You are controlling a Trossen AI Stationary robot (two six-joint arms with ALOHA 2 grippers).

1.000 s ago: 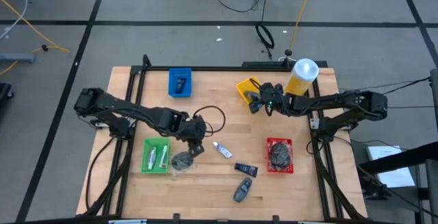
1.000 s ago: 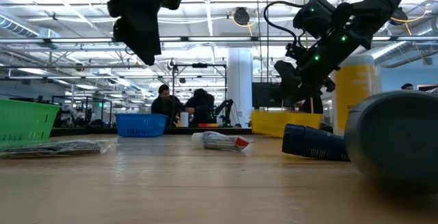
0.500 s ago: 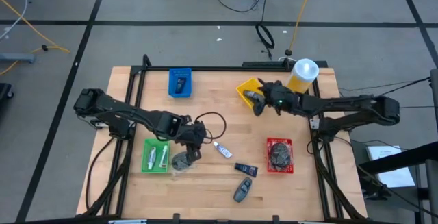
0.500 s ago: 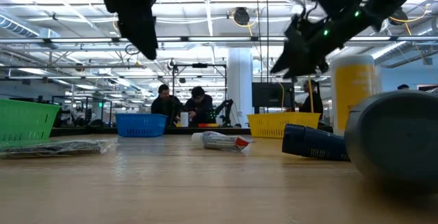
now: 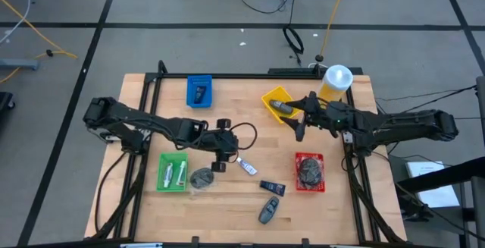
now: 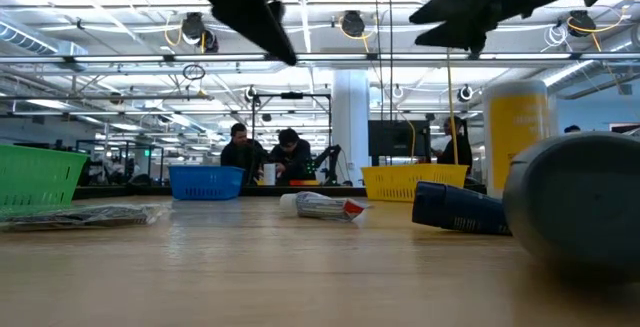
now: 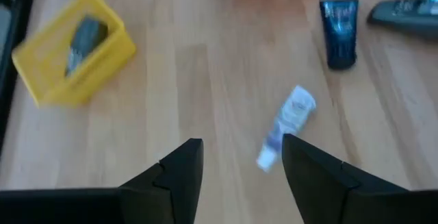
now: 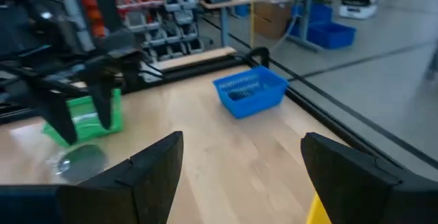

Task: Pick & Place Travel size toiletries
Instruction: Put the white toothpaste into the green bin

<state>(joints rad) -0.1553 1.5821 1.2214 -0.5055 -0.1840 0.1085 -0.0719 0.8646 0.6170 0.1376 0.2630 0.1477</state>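
My left gripper [image 5: 224,163] [image 7: 239,166] is open and hovers just left of a small white tube [image 5: 245,166] [image 7: 287,125] lying flat on the table. My right gripper [image 5: 301,117] is open and empty, raised beside the yellow tray [image 5: 274,96], which holds a dark-grey oblong piece [image 5: 284,108]. On the table lie a grey wrapped pad [image 5: 201,177], a dark-blue mini tube [image 5: 271,187] and another dark-grey oblong piece [image 5: 267,210]. The green tray [image 5: 161,174] holds white tubes, the blue tray [image 5: 199,81] a dark-blue tube, the red tray [image 5: 309,157] a grey pad.
A large yellow bottle with a white cap [image 5: 334,83] stands at the far right, beside the yellow tray. A black frame [image 5: 140,149] runs along the table's left, right and far sides. People sit in the room far behind the table [image 6: 265,152].
My right gripper has risen and drawn back from over the yellow tray toward the table's right and near side; the dark-grey piece now shows lying in that tray. My left gripper has gone from above the grey pad toward the right, toward the white tube, and has turned.
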